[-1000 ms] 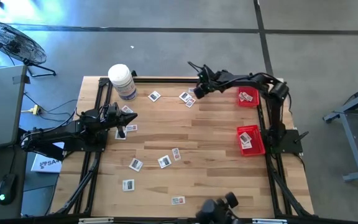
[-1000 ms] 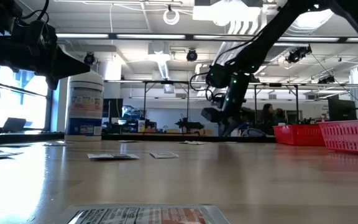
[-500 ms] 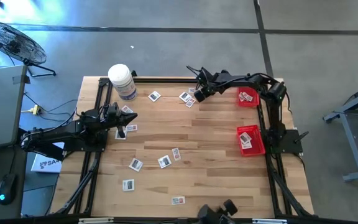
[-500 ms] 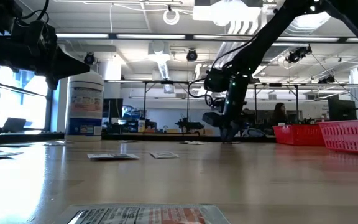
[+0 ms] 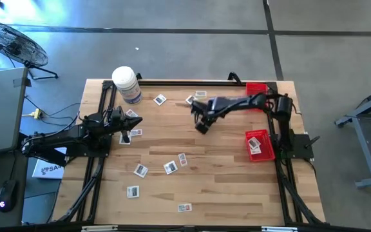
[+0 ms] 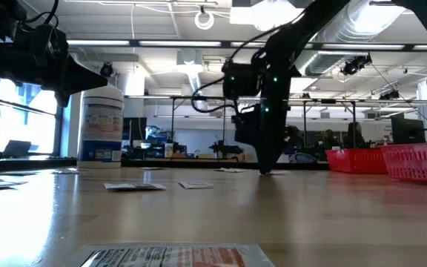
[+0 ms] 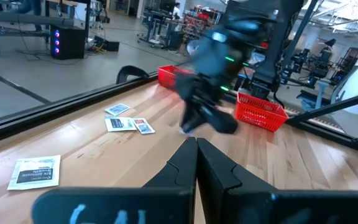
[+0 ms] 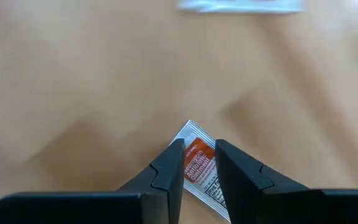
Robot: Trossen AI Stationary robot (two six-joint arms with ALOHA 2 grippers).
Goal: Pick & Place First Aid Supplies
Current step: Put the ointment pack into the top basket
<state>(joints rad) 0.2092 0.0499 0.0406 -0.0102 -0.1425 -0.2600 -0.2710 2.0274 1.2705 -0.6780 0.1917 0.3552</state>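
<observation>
Several small white packets lie flat on the wooden table (image 5: 224,180), among them two near the far edge (image 5: 190,100) and several in the middle (image 5: 170,167). My right gripper (image 5: 201,127) reaches over the table's middle, pointing down, and is part open around one packet with orange print (image 8: 199,163). In the low view the right gripper (image 6: 265,167) stands close over the tabletop. My left gripper (image 5: 137,121) waits at the left with its fingers shut (image 7: 196,146) and empty, with packets (image 5: 134,133) lying beside it. My right gripper has the orange-printed packet between its two parted fingers (image 8: 166,171), coming from above and pointing down. One corner of the packet (image 8: 191,127) sticks out past the fingertips. The fingers hide only its sides. I cannot tell whether it touches the table.
A big white jar with a bluish label (image 5: 127,84) stands at the far left corner. Two red baskets sit on the right side, one at the far corner (image 5: 256,87) and one (image 5: 259,145) nearer, holding packets. Another packet (image 8: 241,5) lies just beyond the right gripper.
My right gripper has gone from the packets by the far edge toward the table's near edge and its middle, and has come lower. My left arm has kept still.
</observation>
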